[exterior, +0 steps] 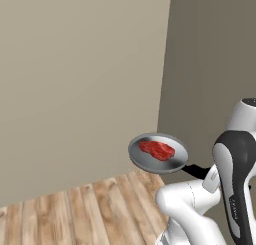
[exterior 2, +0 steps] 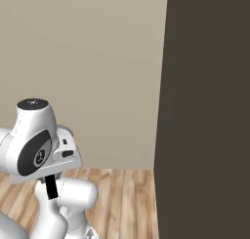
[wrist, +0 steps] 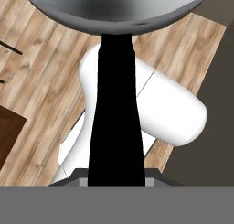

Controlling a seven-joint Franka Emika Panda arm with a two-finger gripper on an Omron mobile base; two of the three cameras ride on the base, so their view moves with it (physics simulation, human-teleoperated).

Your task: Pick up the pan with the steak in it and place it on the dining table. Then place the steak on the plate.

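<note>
The grey pan (exterior: 150,161) hangs level in the air above the wood floor, with the red steak (exterior: 157,150) lying flat in its middle. Its black handle (exterior: 196,171) runs back to my gripper (exterior: 209,176), which is shut on it. In the hand view the handle (wrist: 116,118) rises from between the jaws up to the pan's grey rim (wrist: 114,6). A piece of the handle (exterior 2: 50,187) also pokes out below the hand in the right base view. The dining table and the plate are out of view.
A beige wall (exterior: 80,79) stands ahead and a dark grey wall (exterior 2: 210,111) closes off the right. Wood floor (exterior: 75,214) lies below. A brown wooden edge (wrist: 7,131) shows at the left of the hand view.
</note>
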